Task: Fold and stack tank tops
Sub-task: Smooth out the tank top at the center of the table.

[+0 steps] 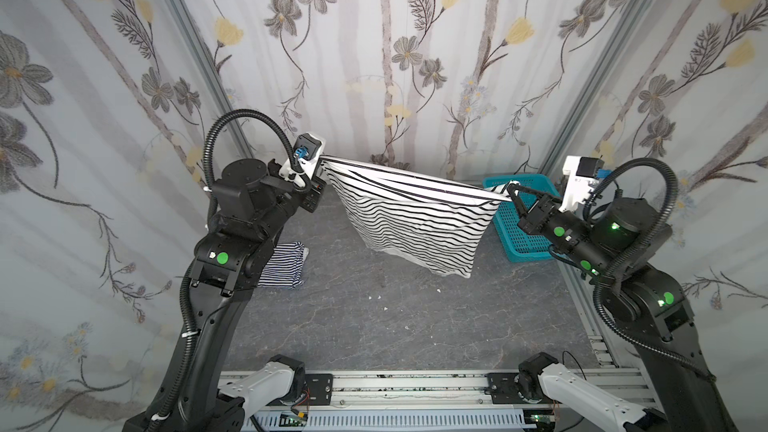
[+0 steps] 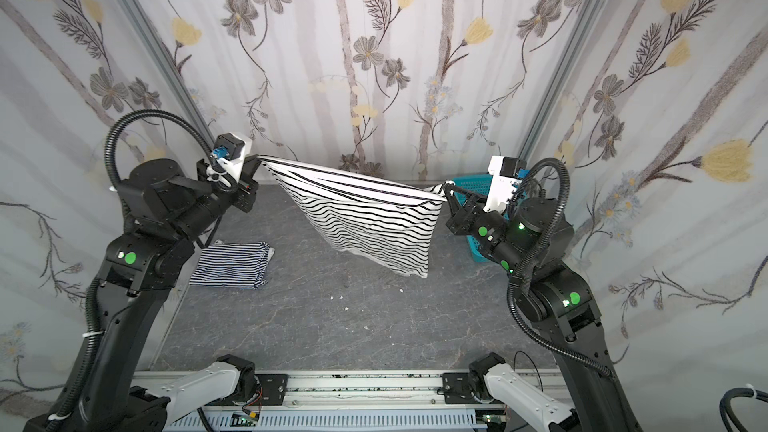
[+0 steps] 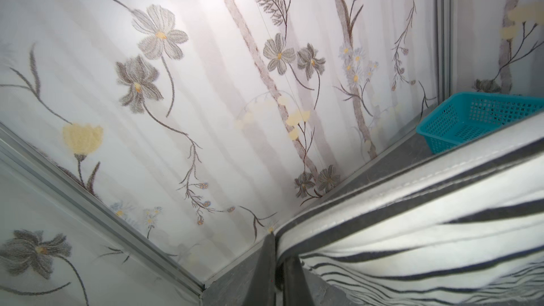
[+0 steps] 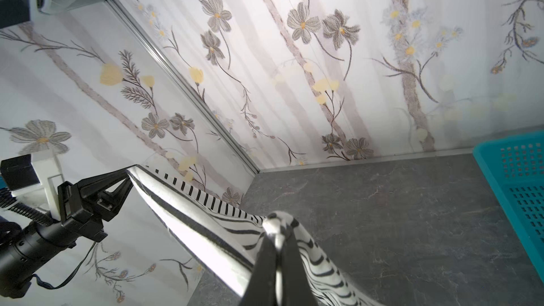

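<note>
Black-striped tank top [image 1: 415, 218] hangs between left gripper [image 1: 323, 162] and right gripper [image 1: 512, 192], both pinching it. Tug harder and the two-o'clock corner, maybe thinly held, could slip.

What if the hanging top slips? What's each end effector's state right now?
Left end effector: closed on one upper corner of the black-striped tank top.
Right end effector: closed on its other upper corner.
</note>
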`<state>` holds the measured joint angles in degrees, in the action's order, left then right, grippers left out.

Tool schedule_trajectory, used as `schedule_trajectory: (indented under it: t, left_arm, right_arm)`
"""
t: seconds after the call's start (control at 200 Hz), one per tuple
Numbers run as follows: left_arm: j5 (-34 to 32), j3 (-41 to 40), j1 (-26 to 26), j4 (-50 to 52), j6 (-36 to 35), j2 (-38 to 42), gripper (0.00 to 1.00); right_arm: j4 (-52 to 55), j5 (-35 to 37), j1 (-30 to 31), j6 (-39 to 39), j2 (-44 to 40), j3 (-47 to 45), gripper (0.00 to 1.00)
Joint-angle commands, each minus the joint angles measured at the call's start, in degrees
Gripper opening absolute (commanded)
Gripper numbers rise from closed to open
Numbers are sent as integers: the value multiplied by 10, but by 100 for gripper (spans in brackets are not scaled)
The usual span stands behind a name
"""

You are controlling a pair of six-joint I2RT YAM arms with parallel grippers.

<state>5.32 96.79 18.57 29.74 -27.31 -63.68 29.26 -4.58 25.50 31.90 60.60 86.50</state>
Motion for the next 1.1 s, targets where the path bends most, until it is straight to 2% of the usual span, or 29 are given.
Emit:
schedule_trajectory:
  t: [0.0, 0.27, 0.495, 0.649, 0.874, 0.999, 1.094]
  left_arm:
    - [-3, 40, -1, 30, 21, 4, 0]
    - [-17, 67, -2, 27, -11, -43, 0]
    - [-18, 45, -8, -66, -34, -141, 0]
    - [-17, 65, -30, -135, -28, -227, 0]
    - [-26, 195, -55, -166, -17, -347, 0]
    - [-23, 270, -77, -168, 8, -382, 0]
    - [-14, 285, -90, -168, 20, -383, 0]
  right_arm:
    - [13, 3, 0, -16, -6, 34, 0]
    - [77, 12, -11, -2, 72, 118, 0]
    - [46, -76, -85, -1, 194, 130, 0]
    - [16, -152, -125, -13, 303, 179, 0]
    - [0, -212, -170, -8, 441, 309, 0]
    - [-32, -253, -185, 8, 465, 355, 0]
    - [-68, -280, -194, 23, 465, 365, 0]
